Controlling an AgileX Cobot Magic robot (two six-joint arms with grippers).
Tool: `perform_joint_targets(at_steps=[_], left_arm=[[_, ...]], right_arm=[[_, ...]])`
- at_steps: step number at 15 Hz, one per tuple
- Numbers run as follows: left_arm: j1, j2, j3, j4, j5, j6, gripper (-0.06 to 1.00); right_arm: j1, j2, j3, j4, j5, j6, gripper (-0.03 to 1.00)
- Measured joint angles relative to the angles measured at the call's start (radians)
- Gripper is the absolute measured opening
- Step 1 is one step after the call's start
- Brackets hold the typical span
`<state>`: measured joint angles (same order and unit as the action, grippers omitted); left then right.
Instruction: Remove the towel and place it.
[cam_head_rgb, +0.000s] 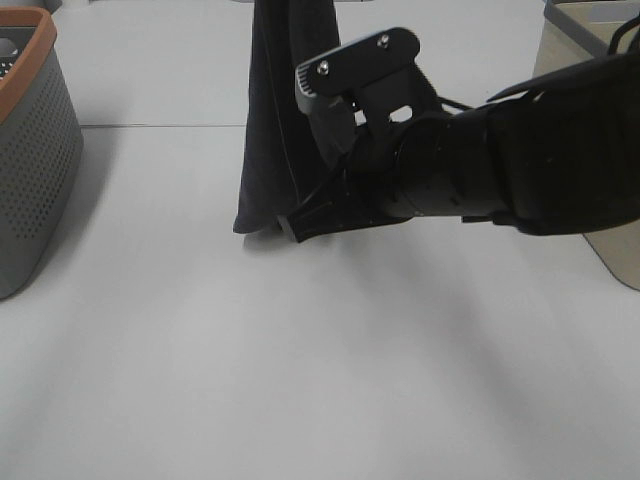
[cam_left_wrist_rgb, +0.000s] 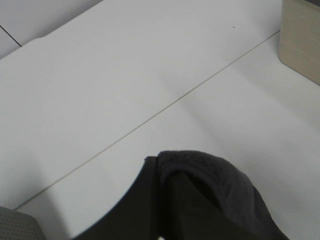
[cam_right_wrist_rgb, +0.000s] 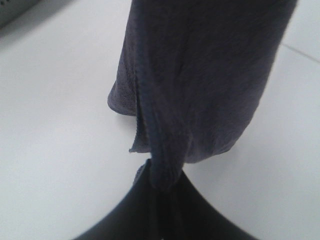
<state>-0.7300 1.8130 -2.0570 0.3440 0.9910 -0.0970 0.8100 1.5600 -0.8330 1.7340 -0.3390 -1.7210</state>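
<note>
At the left edge of the white table surface (cam_head_rgb: 300, 390) stands a grey perforated plastic basket w/ an orange rim (cam_head_rgb: 40, 170). The L gripper (cam_left_wrist_rgb: 165, 175) is above the exterior view. Its wrist view shows the jaws closed on a fold of the dark charcoal plush towel (cam_head_rgb: 272, 110), which bulges over one finger. From this grip the towel hangs as a narrow vertical column over the middle of the far half of the table, and its lower end is clear of the surface. The R gripper (cam_right_wrist_rgb: 160, 186) reaches across from the right side, well above the table, w/ jaws closed on the stitched hem at the bottom of the towel (a white tag I cannot find in any view). At the right edge, toward the far corner, stands a beige basket w/ a grey rim (cam_head_rgb: 562, 55).

Handling, in my judgement: the towel is soft and limp w/ no stiffness, so it folds wherever it is not held. It is prob. light and not fragile. The plush pile should give good friction, so slipping is not likely. But a thin pinch on the hem alone could pull out if the two arms stretch the cloth hard. Best hold is the hem or a corner, i.e. two points well apart, so that the cloth spreads flat when it is placed.
</note>
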Motion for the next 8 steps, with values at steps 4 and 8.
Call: perform_joint_targets(at_steps=[4, 8], left_arm=[[0.156, -0.045, 0.0, -0.336, -0.001, 0.157, 0.0], [0.197, -0.045, 0.0, -0.42, 0.0, 0.207, 0.0]], right_arm=[[-0.162, -0.062, 0.0, 0.013, 0.379, -0.04, 0.02], [-0.322, -0.062, -0.01, -0.433, 0.68, 0.314, 0.02]])
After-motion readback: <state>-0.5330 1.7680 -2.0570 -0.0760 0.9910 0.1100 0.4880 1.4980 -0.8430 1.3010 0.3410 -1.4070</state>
